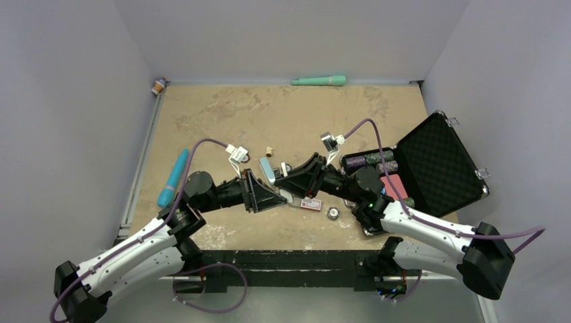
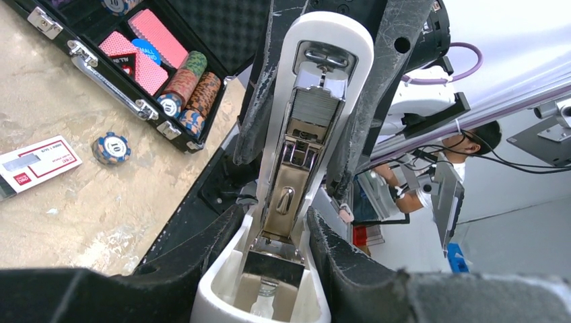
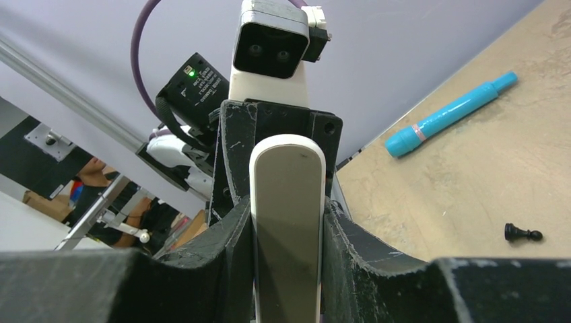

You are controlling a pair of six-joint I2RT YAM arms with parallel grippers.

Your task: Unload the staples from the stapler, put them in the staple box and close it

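Open black case (image 1: 438,158) at right, blue marker (image 1: 174,177) at left, teal pen (image 1: 319,81) along far edge

The right gripper (image 3: 287,269) is gripping the stapler (image 3: 287,222), with one black finger (image 3: 202,269) pressing on each long side of its pale bar. The bar is standing upright with its rounded end on top. Behind the stapler's upper end, the left gripper (image 3: 283,128) is facing this way, with its camera (image 3: 275,40) sitting above. To the right of the stapler, a blue marker (image 3: 450,116) is lying on the tan table (image 3: 471,182). Lower, also to the stapler's right, a small black pawn (image 3: 522,233) is lying on its side.
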